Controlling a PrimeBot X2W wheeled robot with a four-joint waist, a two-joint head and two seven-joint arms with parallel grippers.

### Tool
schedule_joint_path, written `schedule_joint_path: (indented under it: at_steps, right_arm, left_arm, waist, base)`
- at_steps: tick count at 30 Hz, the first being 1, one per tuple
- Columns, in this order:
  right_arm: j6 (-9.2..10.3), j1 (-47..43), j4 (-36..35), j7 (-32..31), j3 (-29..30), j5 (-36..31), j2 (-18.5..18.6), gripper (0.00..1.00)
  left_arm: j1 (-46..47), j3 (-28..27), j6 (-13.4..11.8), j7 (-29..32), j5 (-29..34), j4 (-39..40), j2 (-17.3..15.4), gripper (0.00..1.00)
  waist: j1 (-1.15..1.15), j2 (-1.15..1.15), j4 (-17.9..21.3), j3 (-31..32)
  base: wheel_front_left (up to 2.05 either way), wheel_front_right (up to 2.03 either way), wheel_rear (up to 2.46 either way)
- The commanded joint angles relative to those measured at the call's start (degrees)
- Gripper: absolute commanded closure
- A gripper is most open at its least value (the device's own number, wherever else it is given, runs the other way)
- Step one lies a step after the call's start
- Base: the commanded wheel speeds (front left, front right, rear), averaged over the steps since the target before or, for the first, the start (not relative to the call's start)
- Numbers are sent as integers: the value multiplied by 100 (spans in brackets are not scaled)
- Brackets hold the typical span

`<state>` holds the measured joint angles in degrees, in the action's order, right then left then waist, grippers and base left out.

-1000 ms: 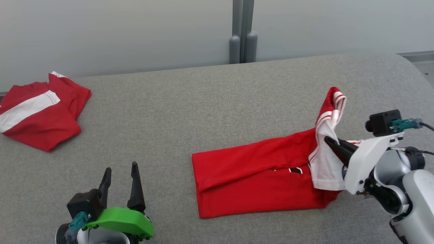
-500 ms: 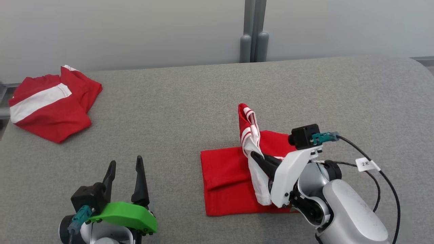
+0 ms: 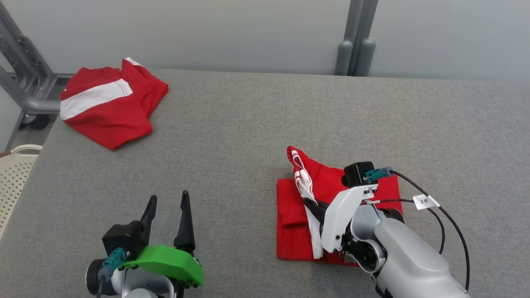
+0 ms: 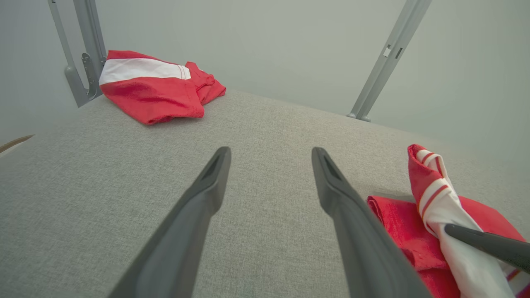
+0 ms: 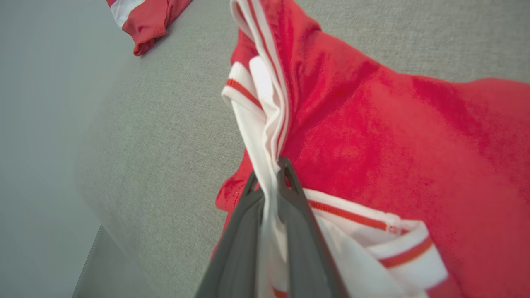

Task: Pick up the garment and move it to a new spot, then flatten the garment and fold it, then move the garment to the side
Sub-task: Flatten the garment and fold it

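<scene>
Nearest the robot, the left gripper hovers over the bare grey table with its jaws spread wide and nothing between them; the left wrist view shows the same.

To its right, the right gripper is clenched on the white, red-striped end of the garment. In the right wrist view the white cloth runs straight between the two closed fingers. The garment lies on the table's near right part, its red body flat and doubled, the pinched end standing up above it.

At the left edge, beside the table, is a corner of a pale perforated basket — what it holds cannot be told.

Farther back, at the table's far left corner, a second garment sits bunched, red with a white band. Behind it stands a grey metal frame, and a grey post rises at the far edge.

A second ago the garment lay stretched long, its striped end held up at the right — now that end has been carried leftward over the red body, which looks much shorter. The left gripper is as open as before. The camera itself has turned, bringing basket and frame into sight.
</scene>
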<state>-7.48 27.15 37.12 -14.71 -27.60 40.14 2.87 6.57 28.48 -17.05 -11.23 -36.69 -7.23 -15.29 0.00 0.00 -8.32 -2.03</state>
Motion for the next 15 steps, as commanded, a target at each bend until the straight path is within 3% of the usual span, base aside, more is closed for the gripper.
schedule_joint_path:
  at_steps: [1,3,5,6,7,15]
  right_arm:
    - [-2,155,225,99,-159,107,9,100]
    - [-2,244,421,184,-301,234,10,100]
    - [-2,329,587,267,-436,368,10,58]
    - [-2,370,658,309,-504,434,10,20]
    - [-2,400,699,353,-573,513,9,0]
    - [-2,677,541,634,-1068,1102,12,0]
  left_arm:
    - [76,20,29,-24,10,-20,12,0]
    - [68,31,27,-27,1,-45,21,0]
    - [48,34,21,-39,-14,-64,23,0]
    - [38,35,18,-44,-21,-76,23,0]
    - [24,29,11,-49,-30,-83,21,0]
    - [-95,12,-55,-34,-58,-26,-38,0]
  waist:
    - [0,0,-168,55]
    - [0,0,-205,84]
    - [0,0,-221,111]
    - [0,0,-224,124]
    - [0,0,-221,138]
    - [0,0,-62,239]
  base:
    - [0,0,0]
    - [0,0,0]
    - [0,0,0]
    - [0,0,0]
    - [0,0,0]
    - [0,0,0]
